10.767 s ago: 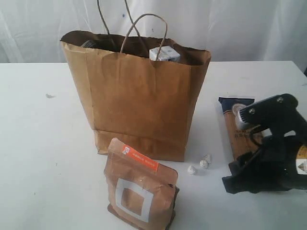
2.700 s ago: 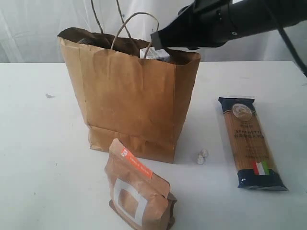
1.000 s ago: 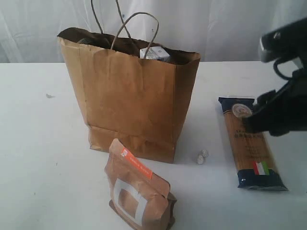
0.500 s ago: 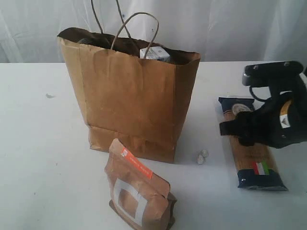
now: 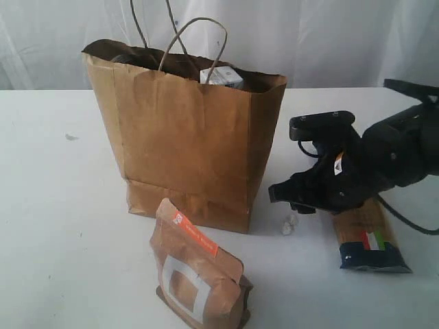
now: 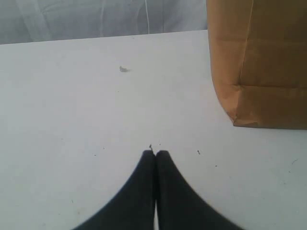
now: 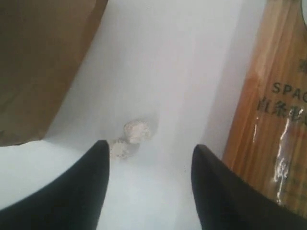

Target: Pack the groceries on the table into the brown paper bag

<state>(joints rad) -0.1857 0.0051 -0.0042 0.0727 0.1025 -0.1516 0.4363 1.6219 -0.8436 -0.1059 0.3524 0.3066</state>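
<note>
While left jaws sit closed, right jaws hang parted, empty, over white lumps left of the spaghetti packet, apparently to grasp.

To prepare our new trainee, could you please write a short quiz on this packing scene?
1. True or false: the pouch stands outside the bag.
2. The right end effector is: A open, B shut on nothing, C shut on the pouch.
3. Which end effector is shut?
Key: 1 true; 2 A; 3 the left end effector.
</note>
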